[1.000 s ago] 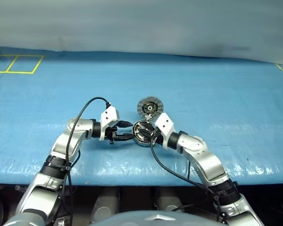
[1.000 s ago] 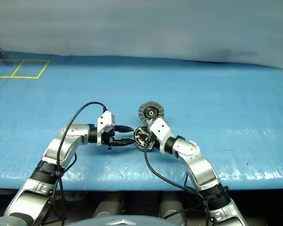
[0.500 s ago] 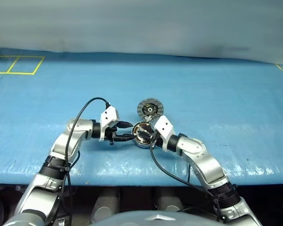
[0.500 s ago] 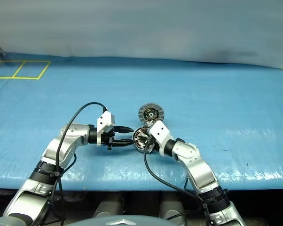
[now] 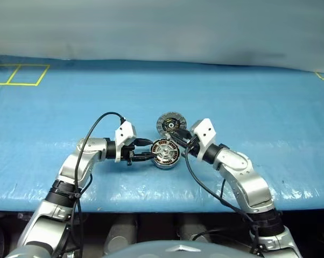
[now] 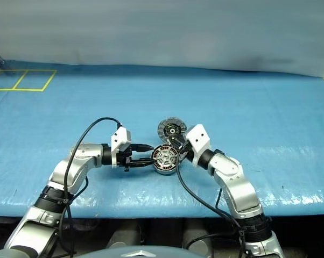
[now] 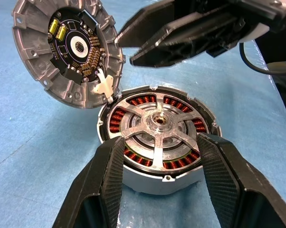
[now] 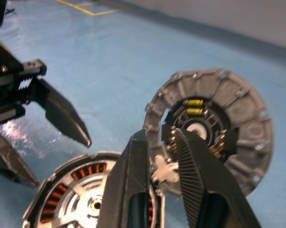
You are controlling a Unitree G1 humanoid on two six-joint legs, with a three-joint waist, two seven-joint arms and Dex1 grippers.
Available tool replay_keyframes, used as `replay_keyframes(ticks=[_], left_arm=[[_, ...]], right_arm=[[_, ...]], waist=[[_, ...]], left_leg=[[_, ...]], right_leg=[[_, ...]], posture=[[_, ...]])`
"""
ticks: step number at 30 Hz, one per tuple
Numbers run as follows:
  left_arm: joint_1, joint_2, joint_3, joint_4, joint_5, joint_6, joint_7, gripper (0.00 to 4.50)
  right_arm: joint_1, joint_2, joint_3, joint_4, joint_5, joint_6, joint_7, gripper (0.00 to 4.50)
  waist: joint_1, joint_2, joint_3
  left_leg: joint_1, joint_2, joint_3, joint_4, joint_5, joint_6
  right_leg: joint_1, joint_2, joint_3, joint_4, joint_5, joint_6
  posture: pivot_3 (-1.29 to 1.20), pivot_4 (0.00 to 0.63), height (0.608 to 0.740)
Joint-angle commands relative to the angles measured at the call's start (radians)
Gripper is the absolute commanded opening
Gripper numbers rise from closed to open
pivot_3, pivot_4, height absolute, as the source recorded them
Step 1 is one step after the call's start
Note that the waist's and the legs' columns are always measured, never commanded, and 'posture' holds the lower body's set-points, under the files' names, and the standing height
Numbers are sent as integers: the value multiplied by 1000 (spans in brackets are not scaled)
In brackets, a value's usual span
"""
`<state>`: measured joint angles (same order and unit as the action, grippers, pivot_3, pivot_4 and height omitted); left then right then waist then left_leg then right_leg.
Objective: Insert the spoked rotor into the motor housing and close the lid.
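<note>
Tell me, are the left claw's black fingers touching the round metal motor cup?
Touching. In the left wrist view both fingers of the left gripper reach the near edge of the motor housing.

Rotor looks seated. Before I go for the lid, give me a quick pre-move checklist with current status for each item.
1. spoked rotor in the motor housing: ok, it sits inside the ring of copper windings, hub centred.
2. Housing steadied: ok, the left gripper has both fingertips at the housing's left edge.
3. lid within reach: ok, it lies just behind the housing on the blue table cover, circuit face showing.
4. right gripper free to grasp: not ok, its fingers are nearly together and closing on the lid's edge.
5. Right gripper clear of the rotor: ok, it is beside the housing, at the lid's edge.
6. Rotor fully seated flush: cannot tell.
</note>
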<state>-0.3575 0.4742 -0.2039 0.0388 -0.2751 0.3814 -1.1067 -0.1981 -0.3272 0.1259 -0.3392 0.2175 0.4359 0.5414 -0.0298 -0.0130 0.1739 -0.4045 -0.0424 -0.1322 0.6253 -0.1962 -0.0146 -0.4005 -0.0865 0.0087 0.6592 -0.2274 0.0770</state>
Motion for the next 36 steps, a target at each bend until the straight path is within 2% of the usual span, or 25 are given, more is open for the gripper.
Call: replay_keyframes(ticks=[1,7,10,14,17,20,25,36], left_arm=[[8,8,37,-39,-23,-18,13,2598],[28,9,42,-47,-34,-26,23,2598],[37,-8,65,-46,-70,-22,24,2598],[40,-49,111,-21,-157,-3,19,2598],[48,-53,111,-17,-158,-3,25,2598],[60,-51,110,-22,-156,-6,34,2598],[74,-46,119,-28,-158,-8,45,2598],[63,-39,138,-2,-154,-8,47,2598]], right_arm=[[-57,-2,-21,-43,21,30,-9,30],[-187,52,-64,50,36,59,-72,30],[-304,70,-72,200,25,66,-83,30],[-490,118,-160,494,108,114,-72,30],[-580,122,-207,674,132,122,-59,30],[-627,112,-209,773,128,131,-33,30],[-598,95,-153,734,103,183,-1,30],[-376,72,-136,424,215,355,98,30]], waist=[[1,0,0],[1,0,0],[-3,0,0],[-6,0,0],[-6,0,0],[-9,0,0],[-15,0,0],[-19,1,0]], left_leg=[[0,0,0,0,0,0],[0,0,1,-2,0,0],[0,0,1,-2,0,0],[0,0,1,-2,0,0],[0,0,1,-4,0,-1],[-1,0,2,-6,0,-1],[-7,0,3,-8,2,-2],[-7,0,3,-5,2,-3]], right_leg=[[0,0,0,0,0,0],[-1,0,1,0,0,0],[-2,0,1,0,0,0],[-1,0,1,0,1,-1],[-2,0,1,-1,6,-1],[-4,0,2,-1,6,-2],[-13,1,3,0,6,-2],[-11,2,3,0,7,0]], posture=[[0,150,740],[0,150,740],[0,150,740],[0,150,740],[0,150,740],[0,150,740],[0,150,740],[0,150,740]])
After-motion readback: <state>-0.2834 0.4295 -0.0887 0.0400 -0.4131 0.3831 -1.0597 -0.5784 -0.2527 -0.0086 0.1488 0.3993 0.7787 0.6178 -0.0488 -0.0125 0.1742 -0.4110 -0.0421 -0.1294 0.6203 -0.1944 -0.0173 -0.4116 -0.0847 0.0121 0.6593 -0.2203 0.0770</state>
